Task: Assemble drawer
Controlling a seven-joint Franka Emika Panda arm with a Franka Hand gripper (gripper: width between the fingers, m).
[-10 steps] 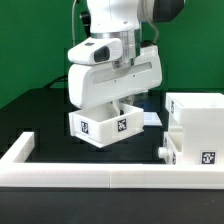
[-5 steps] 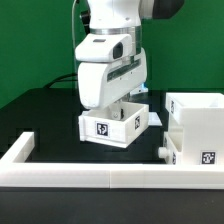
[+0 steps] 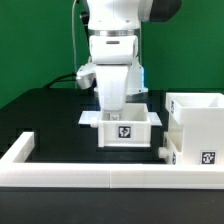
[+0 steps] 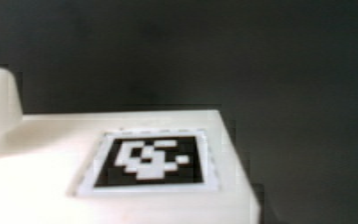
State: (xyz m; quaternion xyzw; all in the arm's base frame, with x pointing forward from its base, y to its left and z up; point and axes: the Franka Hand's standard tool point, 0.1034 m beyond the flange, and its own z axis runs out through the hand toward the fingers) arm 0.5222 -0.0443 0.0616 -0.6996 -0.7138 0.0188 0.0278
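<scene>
Jaws hidden inside small box point(image 3: 124, 128); casing point(image 3: 197, 125) cut by edge; wrist view blurred

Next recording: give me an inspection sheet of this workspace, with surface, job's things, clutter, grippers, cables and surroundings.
Surface: black table top, with a low white border wall along its near edge.
Job's things: small open-top box with a square tag on its front, under the arm; tall casing at the exterior view's right, with a knob showing beside it.
Clutter: nothing seen.
Grippers: gripper reaches down into the small box; fingers hidden, state unclear.
Cables: dark cable running down behind the arm.
Surroundings: green backdrop.
</scene>
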